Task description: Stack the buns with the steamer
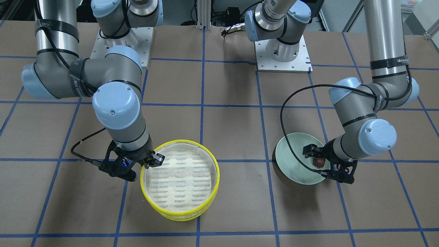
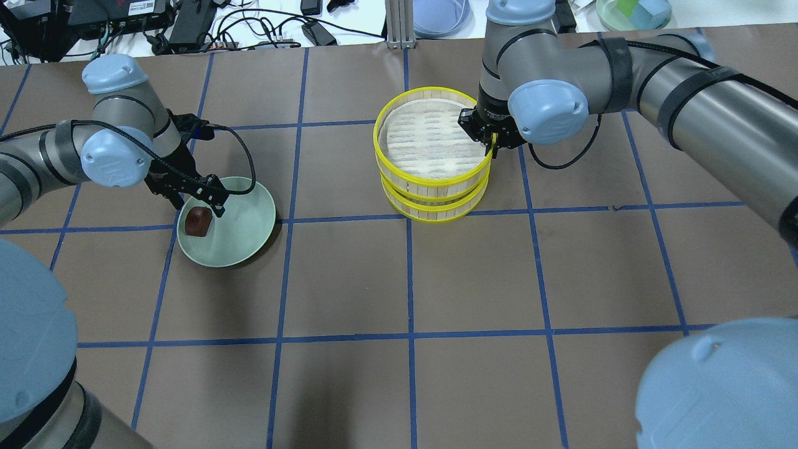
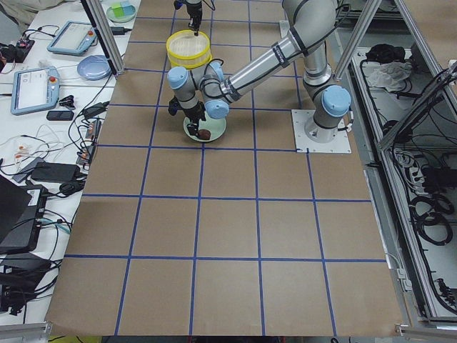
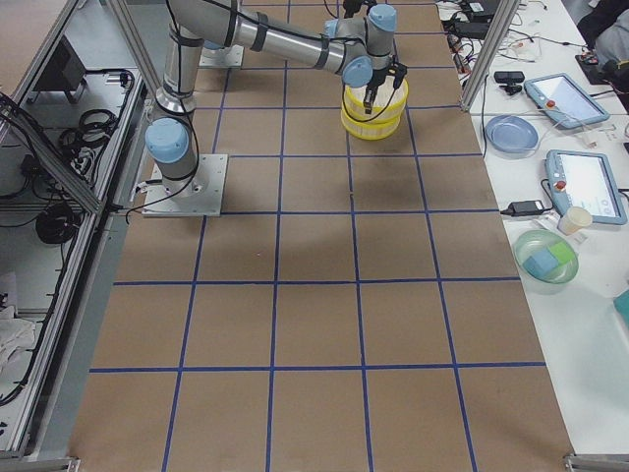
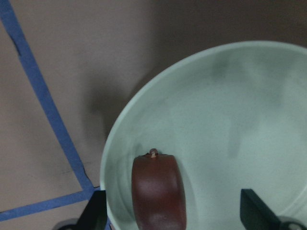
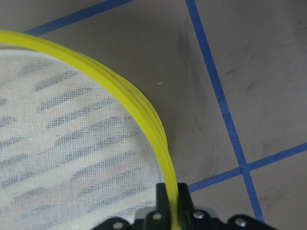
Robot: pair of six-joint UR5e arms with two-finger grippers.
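A pale green plate (image 2: 249, 240) is sitting on the table (image 2: 399, 280), well away from the steamer (image 2: 434, 201). It is off to the robot's left of the steamer and a bit nearer the robot. The dark brown bun (image 2: 197, 221) is lying in that plate, on the side farthest from the steamer. The left end effector (image 5: 176, 211) is reaching down into the plate with its fingers (image 5: 256, 211) spread wide. The bun is sitting between them, closer to one finger, and neither finger is squeezing it.

Farther out, the steamer is standing as two yellow-rimmed trays, one on top of the other. The top tray (image 2: 430, 143) is showing its whitish striped floor. The right end effector (image 2: 489, 144) is pinching the top tray's yellow rim on the steamer's right side. Its fingers are sitting narrow, one inside the rim and one outside.
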